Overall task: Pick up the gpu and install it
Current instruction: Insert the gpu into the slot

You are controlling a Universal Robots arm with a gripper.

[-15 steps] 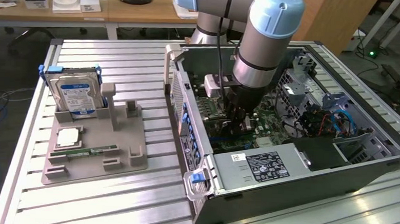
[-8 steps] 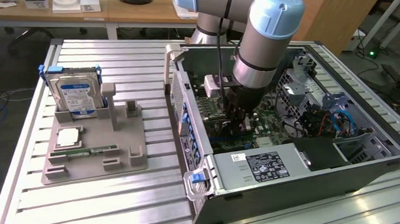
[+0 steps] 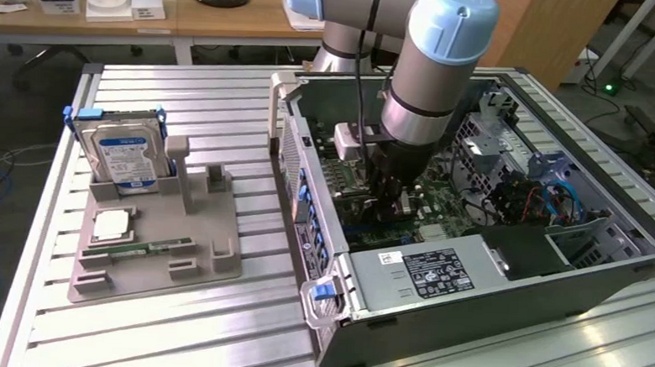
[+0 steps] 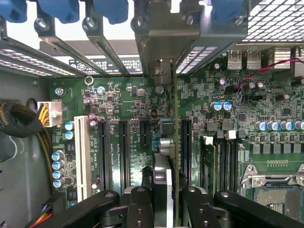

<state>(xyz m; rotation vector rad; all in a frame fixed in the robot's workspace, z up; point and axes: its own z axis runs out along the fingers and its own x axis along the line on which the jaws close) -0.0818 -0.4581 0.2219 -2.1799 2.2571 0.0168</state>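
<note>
The arm [image 3: 429, 71] stands nearly upright over the open case [image 3: 476, 242], leaning a little, its wrist pointed straight down into the case. The gripper [image 3: 385, 205] sits low inside, just above the board [image 3: 439, 208].

In the wrist view the gripper [image 4: 164, 199] is closed narrow on the gpu [image 4: 175, 142], whose card is seen edge-on as a thin line running straight away from between the fingers [image 4: 140, 209]. The card stands upright on its edge, in line with the dark slots [image 4: 124, 149] on the green board [image 4: 118, 99]; a long slot lies just beside it on each side. Whether its lower edge is seated in a slot I cannot tell. The far end of the card carries the bracket [image 4: 164, 33], a grey metal plate that stands against the case's rear wall, among the blue clips [image 4: 61, 9].

Well apart from the gripper, outside the case, a grey holder [image 3: 157, 233] on the table [image 3: 185, 327] carries the drive [image 3: 127, 160], upright.
</note>
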